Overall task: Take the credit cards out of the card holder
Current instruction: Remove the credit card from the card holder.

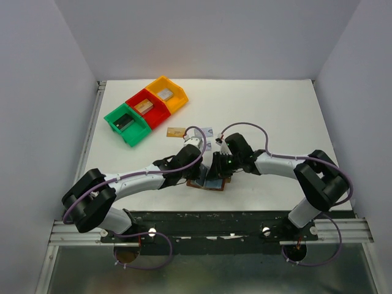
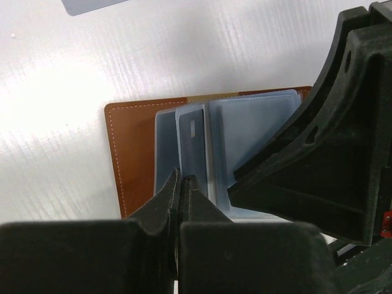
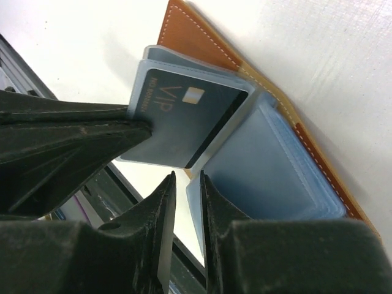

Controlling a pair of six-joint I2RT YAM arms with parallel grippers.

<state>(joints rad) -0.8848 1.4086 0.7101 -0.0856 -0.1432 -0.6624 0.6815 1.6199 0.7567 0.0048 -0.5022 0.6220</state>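
The brown leather card holder lies open on the table near the front edge, its light-blue sleeves fanned up. A black credit card marked VIP sits in one raised sleeve. My left gripper is shut on that sleeve's edge. My right gripper stands slightly open, with the corner of a neighbouring sleeve in the gap, close to one jaw. Taken-out cards lie behind: a gold-tan one and two light-blue ones.
Green, red and yellow bins stand in a diagonal row at the back left, each with a block inside. One finger of the right gripper fills the right side of the left wrist view. The table's front rail is close by.
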